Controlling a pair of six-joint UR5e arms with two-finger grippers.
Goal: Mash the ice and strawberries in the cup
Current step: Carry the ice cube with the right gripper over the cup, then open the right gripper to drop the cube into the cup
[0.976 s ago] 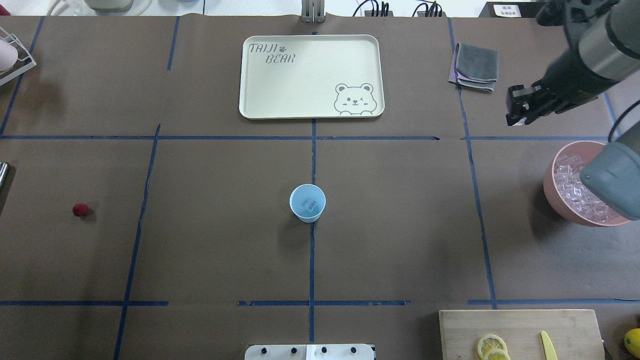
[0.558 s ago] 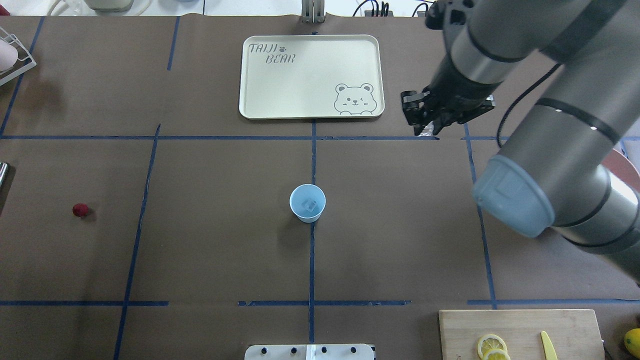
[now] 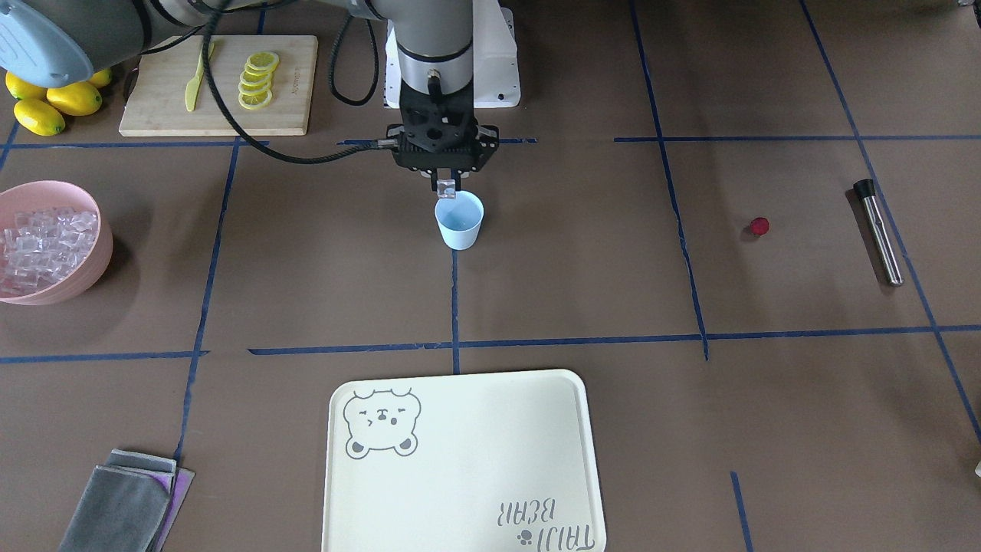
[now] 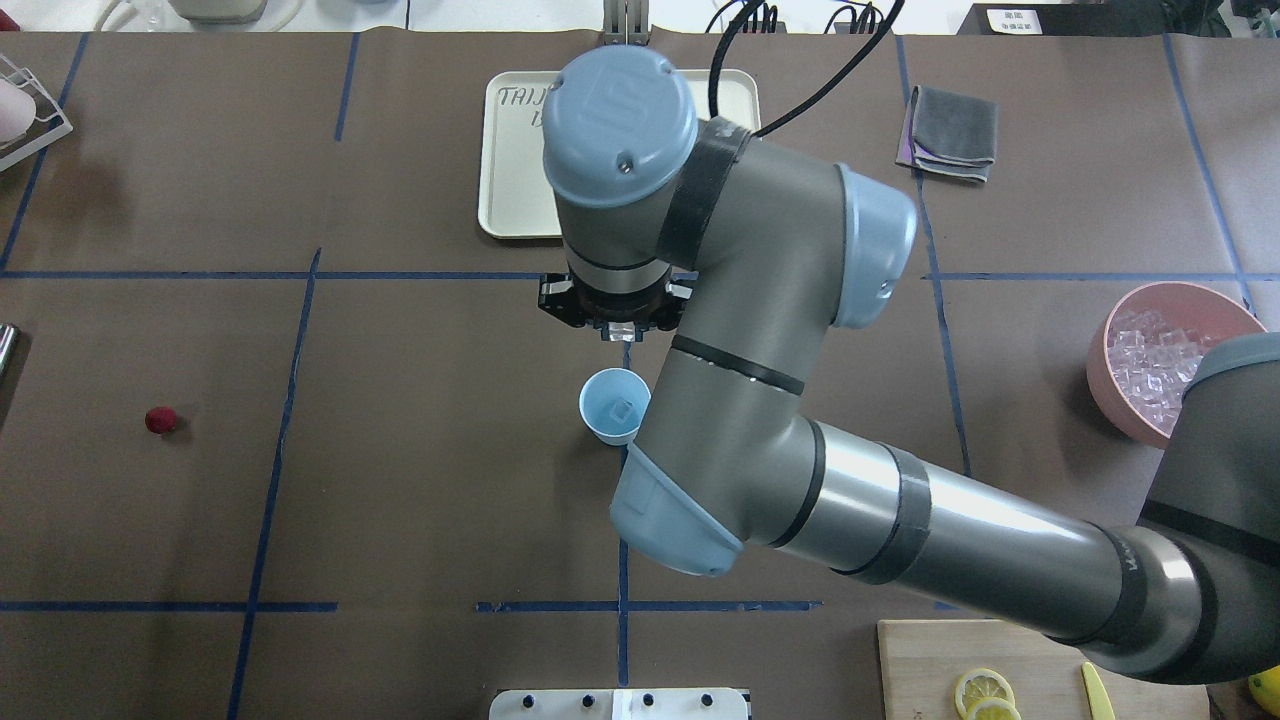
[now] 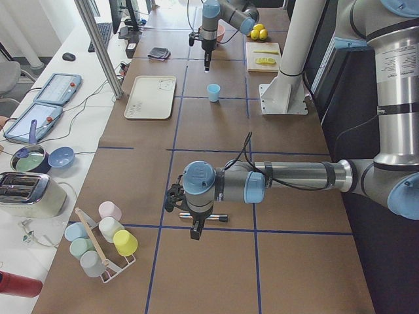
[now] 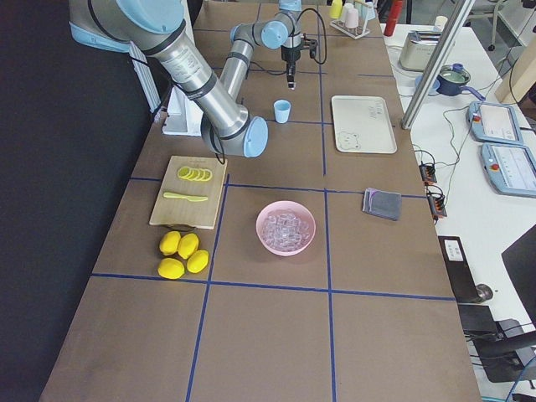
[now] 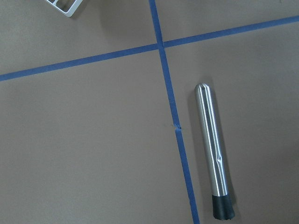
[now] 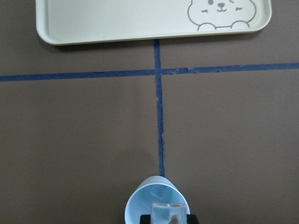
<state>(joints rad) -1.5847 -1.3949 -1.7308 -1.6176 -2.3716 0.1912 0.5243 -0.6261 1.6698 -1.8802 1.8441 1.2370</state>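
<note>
**Ice held above the cup, release to come**

Front view: my right gripper (image 3: 447, 188) hangs just above the cup (image 3: 460, 222), pinching one ice cube (image 3: 446, 185). The cube looks nearer the rim on the robot's side than the middle. The strawberry (image 3: 759, 226) lies well apart, near the steel muddler (image 3: 879, 230).

Overhead: a second cube (image 4: 622, 409) lies on the cup's bottom, and the arm covers part of the rim.

Right wrist: the held cube sits over the cup's mouth.

Left side view: my left gripper (image 5: 195, 233) hovers by the muddler, and I cannot tell how its fingers stand.

I'd centre the cube, lower slightly, then open gently so nothing bounces out or tips the light cup.
</note>
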